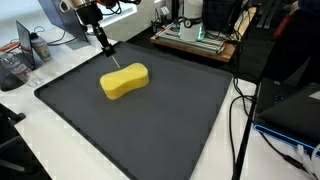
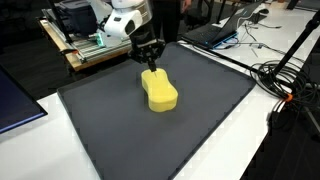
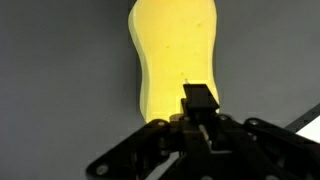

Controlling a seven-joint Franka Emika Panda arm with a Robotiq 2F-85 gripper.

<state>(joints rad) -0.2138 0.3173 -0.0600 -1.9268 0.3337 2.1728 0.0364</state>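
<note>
Nearest me in an exterior view lay the black mat [image 1: 150,130], covering most of the white table [image 1: 40,150]. The yellow sponge [image 1: 124,81] lay on the mat, toward the table's far edge. My gripper [image 1: 111,52] stood at the sponge's far end with its fingers closed on a thin pale stick. I could not tell whether it touched the sponge. Beyond it, a wooden board [image 1: 195,38] sat at the far edge.

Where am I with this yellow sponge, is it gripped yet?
Done: the gripper is at one end of the yellow sponge. In hand: a thin pale stick; the gripper is not shut on the sponge. Left: any lift, since the sponge lies flat on the dark mat.
</note>
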